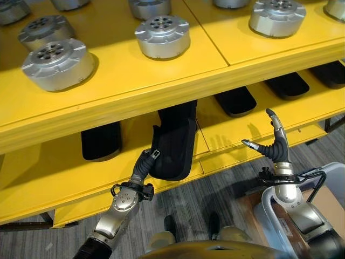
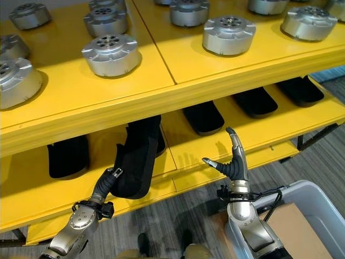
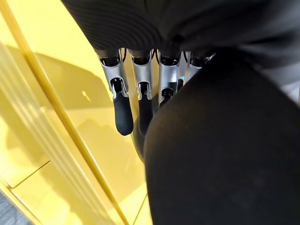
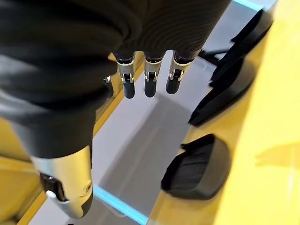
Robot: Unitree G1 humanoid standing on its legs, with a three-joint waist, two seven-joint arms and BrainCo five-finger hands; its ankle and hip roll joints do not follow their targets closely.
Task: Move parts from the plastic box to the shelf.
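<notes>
A long black part (image 1: 175, 143) stands tilted at the front of the yellow lower shelf (image 1: 221, 135), its top under the upper shelf's edge. My left hand (image 1: 141, 168) is at its lower left, thumb on the front and fingers (image 3: 123, 112) behind, pinching it. In the left wrist view the black part (image 3: 225, 150) looms close beside the fingers. To the right, my right hand (image 1: 274, 144) is raised before the shelf's front edge, open and holding nothing; its straight fingers (image 4: 147, 79) point past the shelf. The grey plastic box (image 2: 318, 197) sits low at the right.
Several black parts lie along the lower shelf (image 1: 101, 141) (image 1: 235, 101) (image 1: 288, 84). The upper shelf (image 1: 118, 75) carries several round silver parts (image 1: 161, 35) (image 1: 54, 62) (image 1: 276, 16). A brown sheet (image 2: 291, 226) lies in the box. Grey floor runs below.
</notes>
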